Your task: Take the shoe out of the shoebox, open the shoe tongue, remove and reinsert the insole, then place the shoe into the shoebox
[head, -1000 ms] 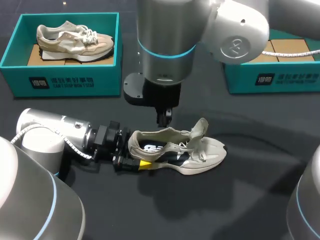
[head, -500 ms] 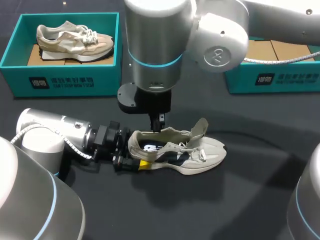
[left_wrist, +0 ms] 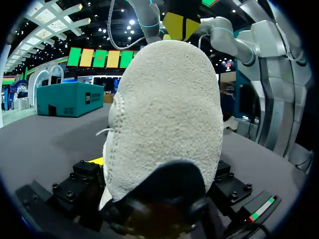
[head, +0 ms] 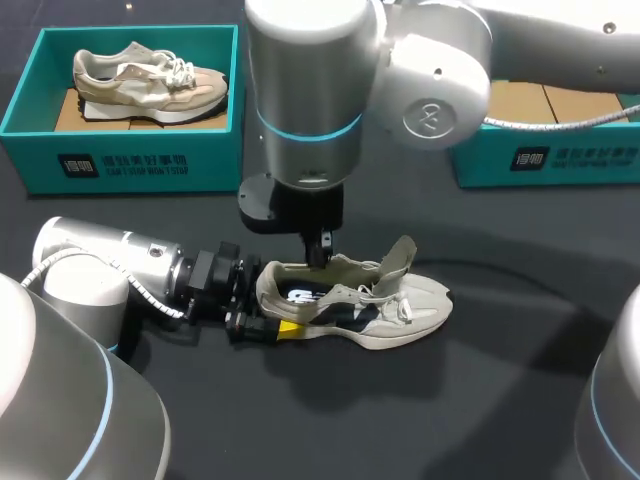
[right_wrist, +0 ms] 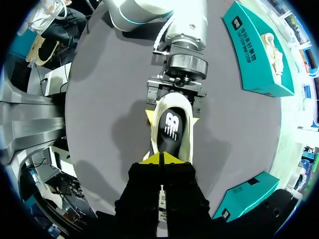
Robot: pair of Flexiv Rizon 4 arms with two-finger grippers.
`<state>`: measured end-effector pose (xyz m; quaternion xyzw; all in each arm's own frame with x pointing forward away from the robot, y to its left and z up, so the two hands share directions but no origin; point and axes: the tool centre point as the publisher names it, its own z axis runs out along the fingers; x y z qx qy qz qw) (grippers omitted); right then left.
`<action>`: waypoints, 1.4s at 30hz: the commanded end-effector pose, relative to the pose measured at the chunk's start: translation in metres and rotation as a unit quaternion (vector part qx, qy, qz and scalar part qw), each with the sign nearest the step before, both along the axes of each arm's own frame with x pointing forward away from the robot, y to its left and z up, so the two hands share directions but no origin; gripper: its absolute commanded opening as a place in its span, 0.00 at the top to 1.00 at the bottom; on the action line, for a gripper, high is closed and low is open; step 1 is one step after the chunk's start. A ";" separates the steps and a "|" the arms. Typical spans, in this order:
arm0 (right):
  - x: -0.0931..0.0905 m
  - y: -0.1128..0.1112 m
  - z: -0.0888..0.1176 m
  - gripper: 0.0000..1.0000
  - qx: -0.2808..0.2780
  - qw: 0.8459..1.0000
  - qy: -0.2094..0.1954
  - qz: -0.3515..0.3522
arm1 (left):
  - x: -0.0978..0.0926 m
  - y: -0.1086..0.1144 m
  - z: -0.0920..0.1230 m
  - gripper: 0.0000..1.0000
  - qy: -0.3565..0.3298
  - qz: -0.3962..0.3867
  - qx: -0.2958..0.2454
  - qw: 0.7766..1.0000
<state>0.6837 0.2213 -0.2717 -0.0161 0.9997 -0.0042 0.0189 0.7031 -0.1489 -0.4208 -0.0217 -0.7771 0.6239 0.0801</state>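
Left gripper (right_wrist: 172, 117) clamps the shoe (head: 400, 305) by its heel from both sides. Right gripper (right_wrist: 163, 158), tips pressed together and empty, sits over the shoe's opening, possibly touching its collar.

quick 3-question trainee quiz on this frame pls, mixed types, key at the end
1. True or false: the shoe on the table is upside down.
2. Which gripper clamps its heel?
3. The right gripper is: A) shut, above the insole; B) open, around the laces; C) lying flat beside the shoe.
Key: 1 false; 2 the left gripper; 3 A.
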 end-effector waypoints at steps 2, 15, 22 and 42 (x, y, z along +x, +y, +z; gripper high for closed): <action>0.000 0.015 -0.029 1.00 -0.017 1.000 0.000 0.014 | 0.002 -0.001 -0.002 1.00 0.000 0.000 0.001 1.000; 0.000 0.013 -0.033 1.00 -0.005 1.000 -0.001 0.014 | 0.002 -0.001 -0.002 1.00 0.000 0.000 0.001 1.000; 0.010 0.019 -0.055 1.00 -0.007 0.999 -0.018 0.028 | 0.002 -0.001 -0.002 1.00 0.000 0.000 0.001 1.000; 0.023 0.014 -0.088 1.00 0.010 1.000 -0.015 0.017 | 0.002 -0.001 -0.002 1.00 0.000 0.000 0.001 1.000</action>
